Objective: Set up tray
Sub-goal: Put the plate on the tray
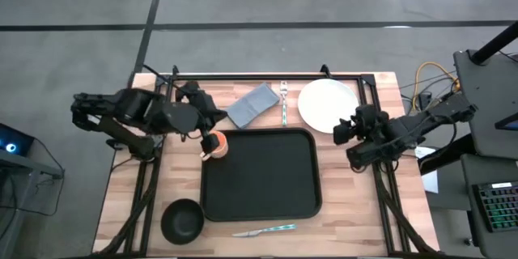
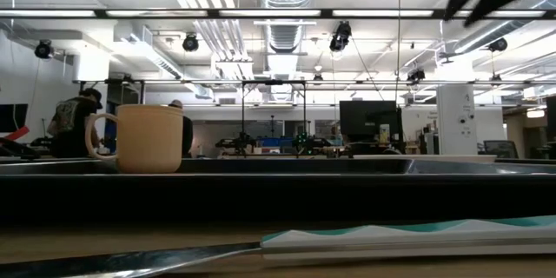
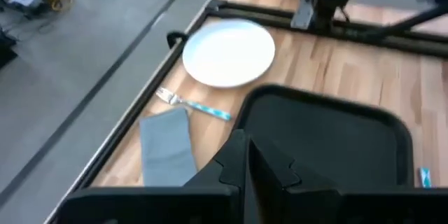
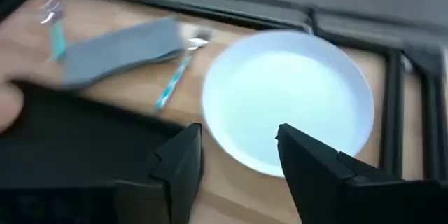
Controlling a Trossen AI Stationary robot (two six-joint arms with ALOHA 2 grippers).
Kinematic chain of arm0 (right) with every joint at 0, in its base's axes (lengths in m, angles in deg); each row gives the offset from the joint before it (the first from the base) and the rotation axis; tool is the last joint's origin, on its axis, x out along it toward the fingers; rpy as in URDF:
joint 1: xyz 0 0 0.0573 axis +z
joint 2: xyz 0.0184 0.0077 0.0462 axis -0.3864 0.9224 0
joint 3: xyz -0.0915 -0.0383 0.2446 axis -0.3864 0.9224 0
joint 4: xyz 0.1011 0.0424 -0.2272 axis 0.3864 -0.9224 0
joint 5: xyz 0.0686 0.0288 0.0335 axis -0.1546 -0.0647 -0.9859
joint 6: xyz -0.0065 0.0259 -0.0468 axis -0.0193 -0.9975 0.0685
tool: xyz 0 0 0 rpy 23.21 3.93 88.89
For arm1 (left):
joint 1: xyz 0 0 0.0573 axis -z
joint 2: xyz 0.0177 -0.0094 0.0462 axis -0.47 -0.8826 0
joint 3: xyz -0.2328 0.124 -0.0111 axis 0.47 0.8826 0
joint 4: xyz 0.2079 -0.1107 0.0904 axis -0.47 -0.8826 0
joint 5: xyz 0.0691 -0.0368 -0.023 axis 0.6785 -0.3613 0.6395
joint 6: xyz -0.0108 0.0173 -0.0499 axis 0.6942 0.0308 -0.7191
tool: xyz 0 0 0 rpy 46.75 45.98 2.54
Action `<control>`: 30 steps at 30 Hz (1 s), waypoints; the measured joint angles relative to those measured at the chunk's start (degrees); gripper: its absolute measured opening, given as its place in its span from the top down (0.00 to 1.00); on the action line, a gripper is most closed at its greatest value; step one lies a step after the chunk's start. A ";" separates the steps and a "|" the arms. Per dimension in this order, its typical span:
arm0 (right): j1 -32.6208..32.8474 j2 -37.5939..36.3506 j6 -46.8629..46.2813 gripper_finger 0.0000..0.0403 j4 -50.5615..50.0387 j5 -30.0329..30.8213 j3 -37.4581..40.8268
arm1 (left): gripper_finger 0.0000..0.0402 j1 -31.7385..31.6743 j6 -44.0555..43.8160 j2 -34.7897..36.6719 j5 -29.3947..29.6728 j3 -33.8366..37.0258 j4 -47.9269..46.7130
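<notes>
The black tray point(image 1: 259, 176) lies in the middle of the table; its near rim point(image 2: 278, 193) fills the low view. A tan mug point(image 1: 214, 144) point(image 2: 149, 137) stands upright at the tray's far left corner, with no finger on it. My left gripper point(image 1: 209, 123) point(image 3: 250, 171) hovers just beyond the mug, shut and holding nothing. My right gripper point(image 1: 341, 132) point(image 4: 241, 154) is open and hangs over the near edge of the round white plate point(image 1: 328, 105) point(image 4: 290, 98), which lies flat on the table to the far right of the tray.
A grey napkin point(image 1: 252, 104) and a fork point(image 1: 285, 104) lie beyond the tray's far edge. A small black bowl point(image 1: 182, 220) sits at the near left. A knife point(image 1: 265, 230) point(image 2: 261, 250) lies along the near edge. A black frame rail point(image 1: 267, 75) borders the far side.
</notes>
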State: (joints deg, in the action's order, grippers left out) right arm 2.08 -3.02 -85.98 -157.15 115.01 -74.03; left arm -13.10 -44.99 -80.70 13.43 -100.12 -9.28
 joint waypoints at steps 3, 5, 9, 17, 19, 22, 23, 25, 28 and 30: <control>-2.16 0.78 -8.36 0.54 -0.98 -4.77 5.85 | 1.00 0.00 0.97 0.00 0.22 -1.40 0.10; -3.74 0.74 -13.39 0.54 -1.24 -6.14 10.17 | 1.00 0.00 1.40 -0.02 0.28 -1.85 0.05; -9.52 0.19 -18.76 0.52 -0.49 -7.16 16.15 | 1.00 0.02 1.47 -0.02 0.26 -1.79 0.08; -32.82 -5.73 30.85 0.51 24.82 -9.14 19.03 | 1.00 0.02 5.49 -0.02 -0.28 -0.83 0.03; -41.37 -7.31 43.20 0.51 31.49 -13.09 19.70 | 1.00 0.02 6.71 -0.02 -0.94 -0.78 0.05; -55.74 -9.10 55.17 0.51 37.32 -20.07 19.93 | 1.00 0.02 7.25 -0.02 -1.07 -0.78 0.08; -60.43 -9.37 59.00 0.51 39.42 -23.11 19.93 | 1.00 0.02 7.26 -0.02 -1.09 -0.78 0.05; -69.27 -9.39 66.79 0.51 44.16 -30.26 19.93 | 1.00 0.02 7.26 -0.02 -1.13 -0.78 0.08; -78.80 -8.45 72.60 0.52 47.84 -38.05 19.84 | 1.00 0.02 7.24 -0.02 -1.14 -0.76 0.10; -77.42 -8.15 73.36 0.53 46.47 -37.11 19.86 | 1.00 0.04 7.25 -0.06 -1.50 -0.72 0.17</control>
State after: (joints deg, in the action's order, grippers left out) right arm -75.34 -11.17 -12.62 -110.68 77.91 -54.17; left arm -13.05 -37.74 -80.76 11.94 -100.84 -9.11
